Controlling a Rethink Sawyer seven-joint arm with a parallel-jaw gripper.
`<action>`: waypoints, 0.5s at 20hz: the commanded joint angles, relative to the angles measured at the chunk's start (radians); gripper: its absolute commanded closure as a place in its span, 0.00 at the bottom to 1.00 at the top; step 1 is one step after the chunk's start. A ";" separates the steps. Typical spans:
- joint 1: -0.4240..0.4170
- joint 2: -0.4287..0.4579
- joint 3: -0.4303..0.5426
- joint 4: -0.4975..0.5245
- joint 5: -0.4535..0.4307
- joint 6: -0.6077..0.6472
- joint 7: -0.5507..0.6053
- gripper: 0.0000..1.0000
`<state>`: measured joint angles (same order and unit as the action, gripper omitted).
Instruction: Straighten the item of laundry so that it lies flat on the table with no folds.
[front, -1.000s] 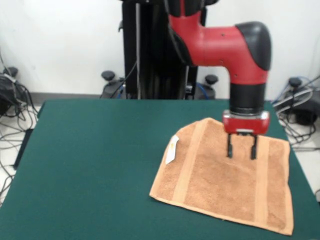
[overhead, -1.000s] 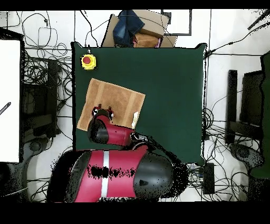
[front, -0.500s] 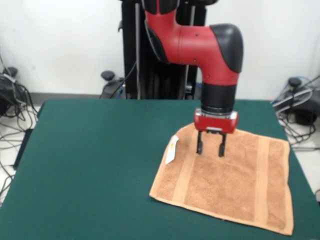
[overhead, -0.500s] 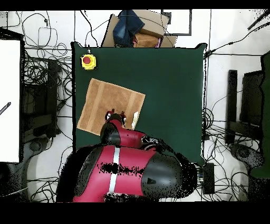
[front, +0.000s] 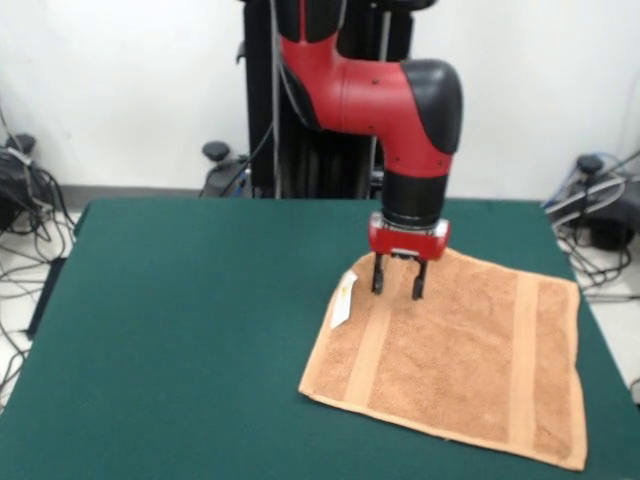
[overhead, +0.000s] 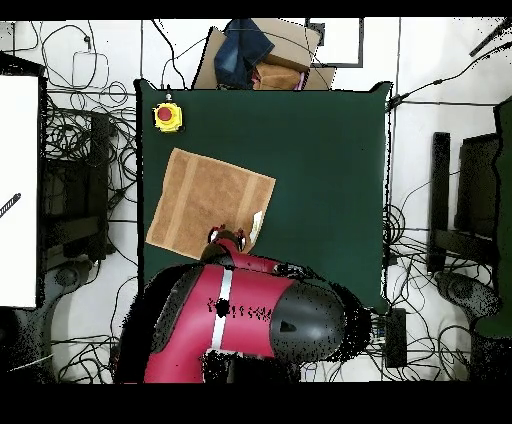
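Note:
The orange-tan towel (front: 455, 360) lies spread on the dark green table (front: 180, 330), at the right in the front view, with two woven bands and a white tag (front: 343, 299) on its left edge. In the overhead view the towel (overhead: 205, 198) lies at the table's left. My gripper (front: 398, 286) hangs just above the towel's far left corner, near the tag, fingers apart and empty. In the overhead view the arm hides most of the gripper (overhead: 228, 236).
A yellow box with a red button (overhead: 167, 116) stands on the table's corner beyond the towel in the overhead view. A cardboard box with dark cloth (overhead: 257, 55) sits past the table's edge. Cables lie on the floor around the table.
My gripper has moved left across the towel in the front view, from over its far middle to its far left corner near the tag. The towel has not moved.

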<state>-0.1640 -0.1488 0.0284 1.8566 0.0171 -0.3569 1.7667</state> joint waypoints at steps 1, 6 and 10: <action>-0.030 0.077 -0.030 -0.123 -0.072 0.113 0.029 0.00; -0.026 0.058 -0.052 -0.126 -0.095 0.075 0.065 0.00; -0.001 -0.004 -0.078 -0.083 -0.091 0.069 0.092 0.00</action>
<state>-0.1816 -0.1201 -0.0165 1.8433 -0.0641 -0.3355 1.7667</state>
